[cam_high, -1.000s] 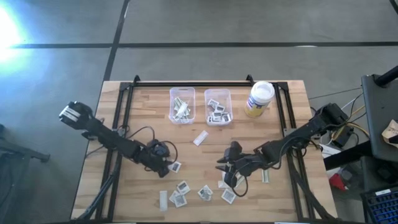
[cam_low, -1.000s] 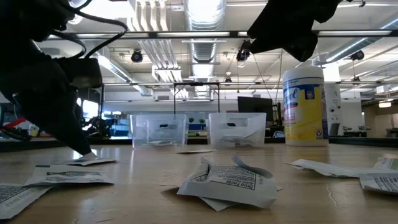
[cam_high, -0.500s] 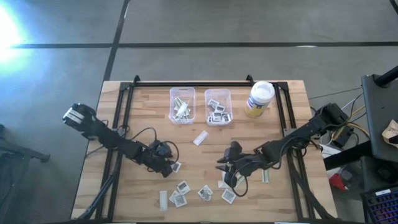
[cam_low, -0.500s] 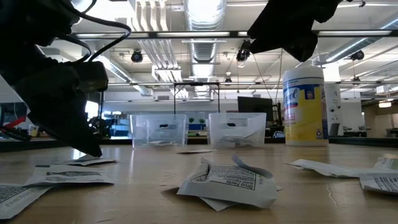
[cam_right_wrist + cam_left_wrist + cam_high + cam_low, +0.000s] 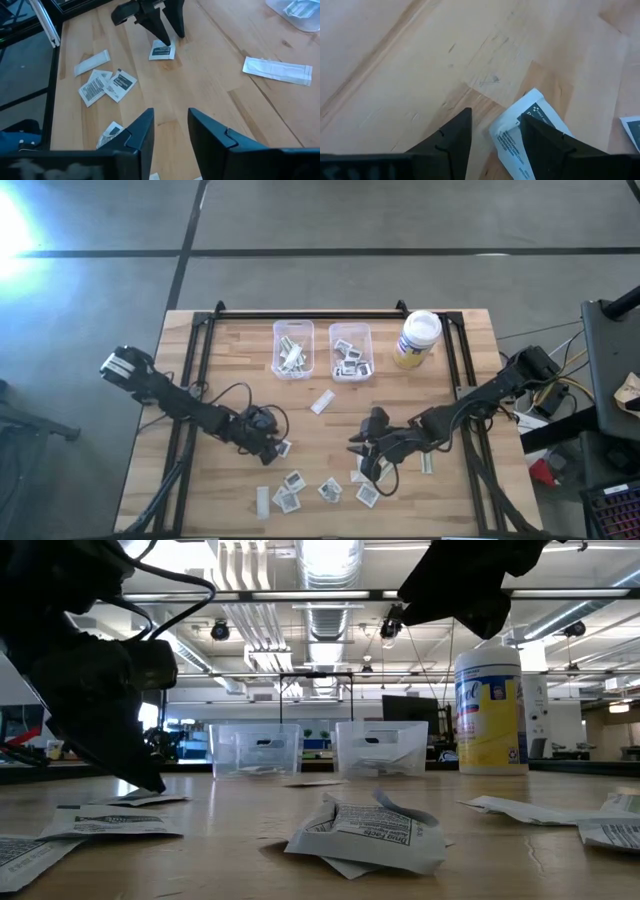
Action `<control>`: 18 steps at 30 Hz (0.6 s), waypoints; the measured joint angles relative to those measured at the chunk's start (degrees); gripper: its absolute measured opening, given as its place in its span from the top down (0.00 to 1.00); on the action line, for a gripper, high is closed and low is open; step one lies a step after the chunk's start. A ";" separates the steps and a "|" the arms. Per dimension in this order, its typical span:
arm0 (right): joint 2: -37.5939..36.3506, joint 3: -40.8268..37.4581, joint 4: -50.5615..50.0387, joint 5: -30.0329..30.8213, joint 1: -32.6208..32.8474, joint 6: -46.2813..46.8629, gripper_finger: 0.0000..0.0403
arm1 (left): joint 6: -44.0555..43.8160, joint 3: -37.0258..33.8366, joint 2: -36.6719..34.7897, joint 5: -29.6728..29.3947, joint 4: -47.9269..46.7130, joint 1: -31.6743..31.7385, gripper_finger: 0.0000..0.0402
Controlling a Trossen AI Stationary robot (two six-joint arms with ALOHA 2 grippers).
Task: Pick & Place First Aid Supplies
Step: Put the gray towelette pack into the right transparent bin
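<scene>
Left claw parted over a square packet, wooden table, ceiling lights beyond

The square white packet is partly hidden behind a left pincer finger; its print is too blurred to read, another packet is edge-cropped

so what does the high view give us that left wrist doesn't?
High view only: both clear bins, the white-lidded jar, the long strip packet mid-table, the packet cluster at the near edge, and the right end effector raised above it.

Left wrist only: print on the packet and open fingers straddling its edge.

Both: left end effector down at the square white packet on the wooden table.
</scene>
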 joint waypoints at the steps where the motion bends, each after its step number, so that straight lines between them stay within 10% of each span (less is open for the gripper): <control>1: 0.00 0.00 -0.02 0.00 -0.02 0.01 0.71 | -0.18 0.01 0.00 0.42 -0.39 0.00 0.57; 18: 0.00 0.00 0.00 0.00 -0.02 0.00 0.75 | -1.09 -0.09 0.04 2.20 -1.32 -0.02 0.82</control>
